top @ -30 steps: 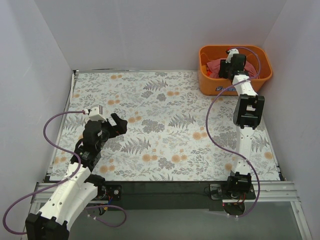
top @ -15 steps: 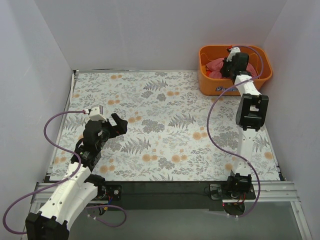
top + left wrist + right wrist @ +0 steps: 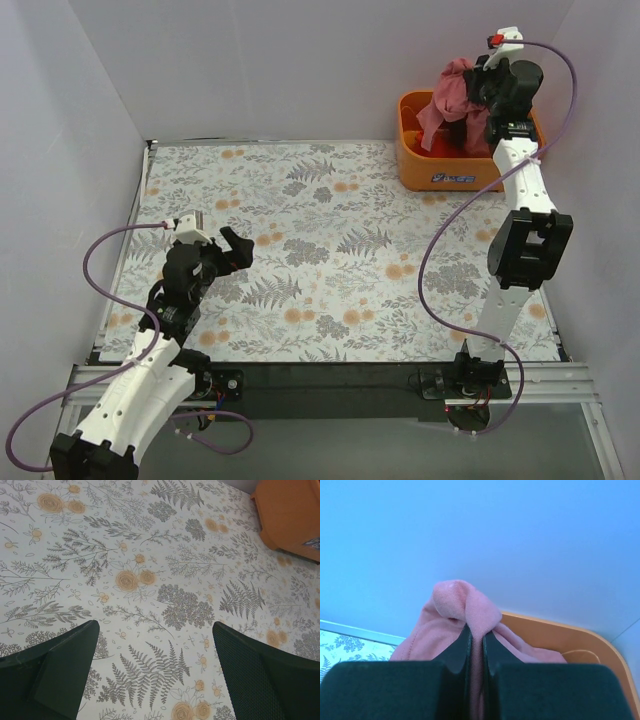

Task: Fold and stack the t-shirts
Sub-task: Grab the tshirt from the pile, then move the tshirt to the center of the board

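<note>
At the far right corner of the floral table (image 3: 330, 250), above the orange basket (image 3: 455, 172), a dusty pink shirt (image 3: 447, 100) hangs bunched and wrinkled, its lower folds trailing into the basket. The right claw (image 3: 476, 630) pinches a rounded fold at the shirt's top, fingers nearly together on the soft cloth. The left claw (image 3: 156, 645) hovers wide over the table's near left part, holding nothing.

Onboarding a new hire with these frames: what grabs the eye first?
A dusty pink soft cloth t-shirt hangs pinched in the right tool, high over the orange plastic basket at the far right corner. The left tool hovers open over the floral-patterned table cover, near left, holding nothing.
</note>
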Controlling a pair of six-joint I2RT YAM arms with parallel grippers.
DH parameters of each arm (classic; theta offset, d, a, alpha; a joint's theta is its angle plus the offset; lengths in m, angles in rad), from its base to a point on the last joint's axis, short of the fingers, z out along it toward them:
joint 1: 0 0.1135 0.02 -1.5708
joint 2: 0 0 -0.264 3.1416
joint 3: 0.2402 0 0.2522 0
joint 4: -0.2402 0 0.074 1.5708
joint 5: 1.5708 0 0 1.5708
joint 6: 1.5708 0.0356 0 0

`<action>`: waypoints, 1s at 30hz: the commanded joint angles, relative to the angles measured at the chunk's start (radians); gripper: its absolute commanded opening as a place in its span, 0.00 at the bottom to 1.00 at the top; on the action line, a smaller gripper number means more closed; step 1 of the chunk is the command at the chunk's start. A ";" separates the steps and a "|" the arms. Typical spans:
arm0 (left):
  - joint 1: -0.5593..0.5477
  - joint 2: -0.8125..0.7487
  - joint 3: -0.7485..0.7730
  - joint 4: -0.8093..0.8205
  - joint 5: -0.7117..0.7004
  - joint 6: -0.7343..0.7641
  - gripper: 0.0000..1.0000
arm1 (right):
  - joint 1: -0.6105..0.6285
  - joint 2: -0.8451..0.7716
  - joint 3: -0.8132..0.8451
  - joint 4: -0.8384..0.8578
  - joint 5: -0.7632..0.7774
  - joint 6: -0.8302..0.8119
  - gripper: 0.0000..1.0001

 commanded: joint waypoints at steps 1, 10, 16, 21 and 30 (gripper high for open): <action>-0.006 -0.022 0.013 0.005 -0.001 0.018 0.96 | 0.005 -0.038 -0.038 0.063 -0.012 -0.009 0.01; -0.006 -0.048 0.011 0.005 -0.004 0.018 0.96 | 0.007 -0.144 -0.003 0.080 -0.119 0.050 0.01; -0.006 -0.076 0.008 0.009 -0.015 0.020 0.96 | 0.033 -0.283 0.010 0.077 -0.269 0.121 0.01; -0.016 -0.108 0.007 0.008 -0.021 0.020 0.96 | 0.103 -0.464 -0.079 0.077 -0.377 0.144 0.01; -0.035 -0.166 0.008 0.000 -0.030 0.020 0.96 | 0.393 -0.695 -0.282 0.078 -0.437 0.219 0.01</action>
